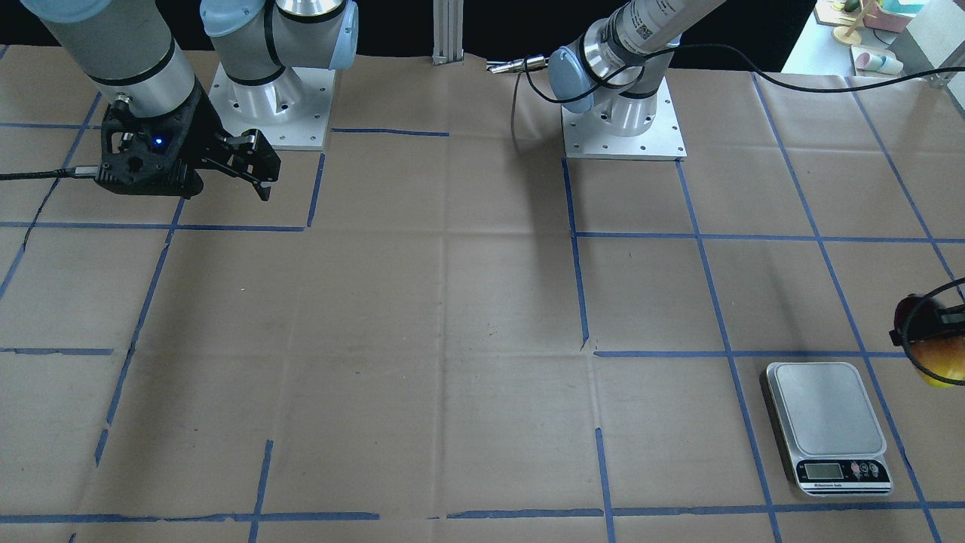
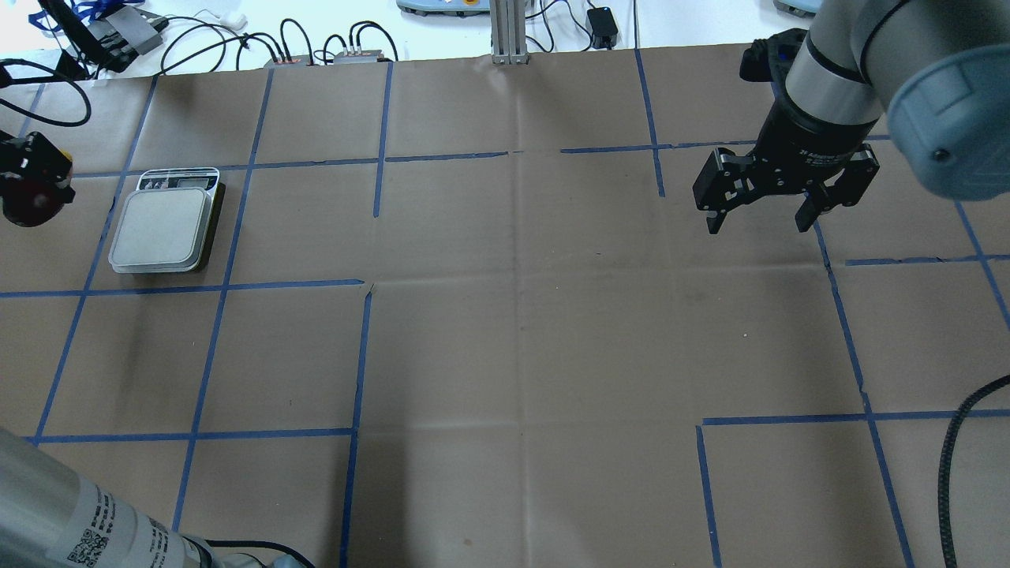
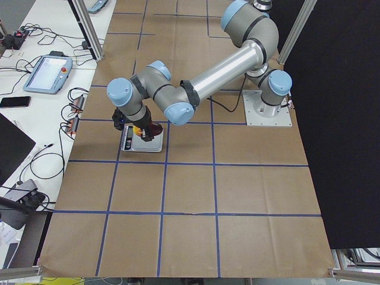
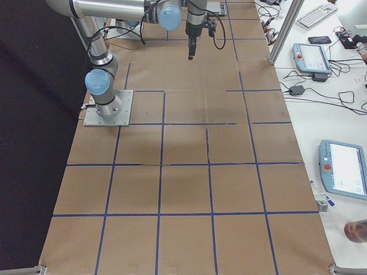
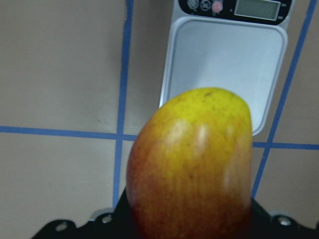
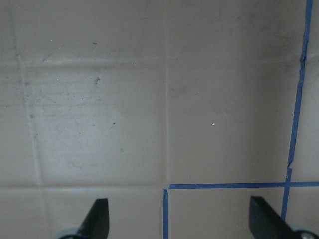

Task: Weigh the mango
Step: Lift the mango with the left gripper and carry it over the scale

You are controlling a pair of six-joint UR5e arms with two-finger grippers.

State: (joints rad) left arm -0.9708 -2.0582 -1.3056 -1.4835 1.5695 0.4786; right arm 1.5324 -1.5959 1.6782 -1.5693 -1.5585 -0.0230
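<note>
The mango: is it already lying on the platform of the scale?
No, the platform is bare; the mango is held in the left gripper.

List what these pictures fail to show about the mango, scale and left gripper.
1. The scale's display reading: too small in the front-facing view, blurred in the left wrist view.
2. The left gripper: cut by the frame edge in front-facing and overhead views; the mango hides its jaws in the wrist view.
3. The mango in exterior left: small, partly covered by the gripper.
</note>
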